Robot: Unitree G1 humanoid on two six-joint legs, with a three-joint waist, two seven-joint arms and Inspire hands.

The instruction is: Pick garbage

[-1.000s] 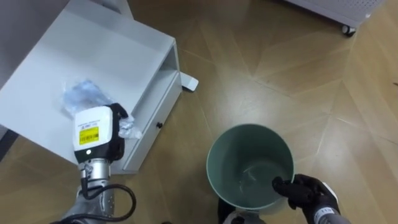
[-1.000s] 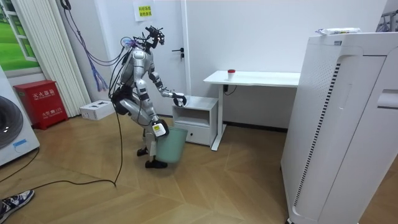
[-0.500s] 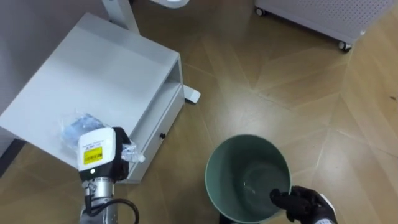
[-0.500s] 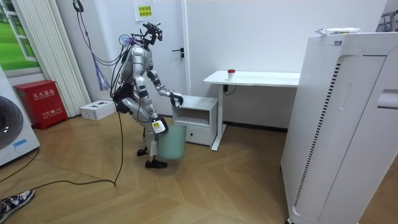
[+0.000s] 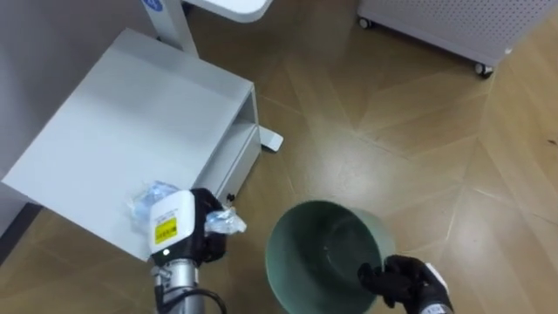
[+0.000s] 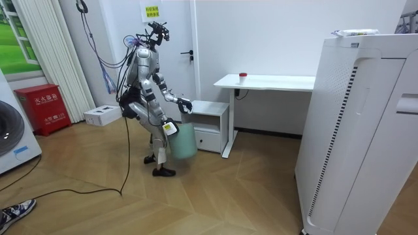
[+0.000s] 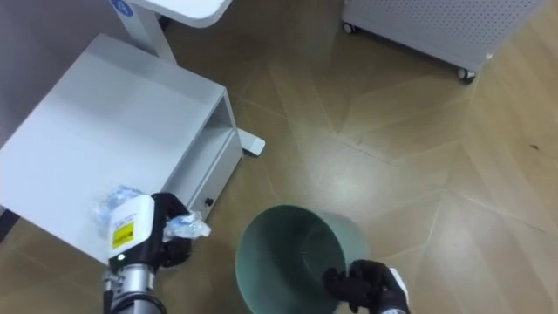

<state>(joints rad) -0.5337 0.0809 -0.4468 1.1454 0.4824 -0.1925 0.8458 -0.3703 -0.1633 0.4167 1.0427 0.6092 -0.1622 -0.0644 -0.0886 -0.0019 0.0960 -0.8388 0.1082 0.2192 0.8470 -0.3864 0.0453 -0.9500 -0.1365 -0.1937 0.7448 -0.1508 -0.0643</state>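
Right hand (image 5: 399, 281), at 5 o'clock: fingers curled over the rim of the green bin (image 5: 296, 262), gripping it. Left hand (image 5: 207, 237), at 8 o'clock: fingers closed on the crumpled clear plastic garbage (image 5: 229, 224), at the near edge of the white surface (image 5: 131, 122), just beside the bin. White desk (image 5: 231, 7) at 11 o'clock, beyond the surface.

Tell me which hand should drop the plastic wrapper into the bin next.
Left. The left hand grips the crumpled plastic wrapper at the white cabinet edge, beside the green bin; the right hand is busy holding the bin's rim.
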